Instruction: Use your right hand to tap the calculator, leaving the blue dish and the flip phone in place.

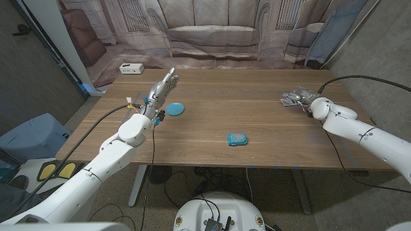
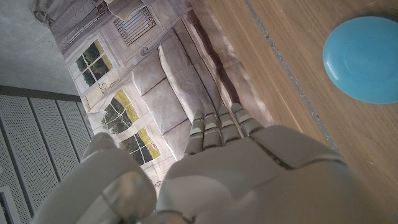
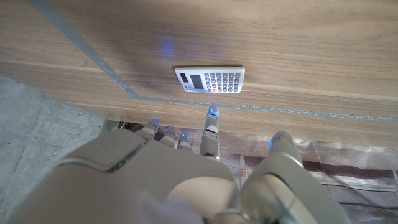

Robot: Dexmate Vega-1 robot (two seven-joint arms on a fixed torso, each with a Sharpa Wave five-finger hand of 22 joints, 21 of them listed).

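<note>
White calculator (image 3: pixel 209 80) lies flat, keys up, at the table's far right, under the right hand (image 1: pixel 300 97).

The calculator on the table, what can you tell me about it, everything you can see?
The small white rectangular calculator lies flat, face up, on the wooden table, near its right far corner. It has a dark grey display at one end and rows of little grey keys, with a couple of reddish ones. The right hand is poised over it with one finger extended toward it; whether the fingertip touches it cannot be told.
</note>
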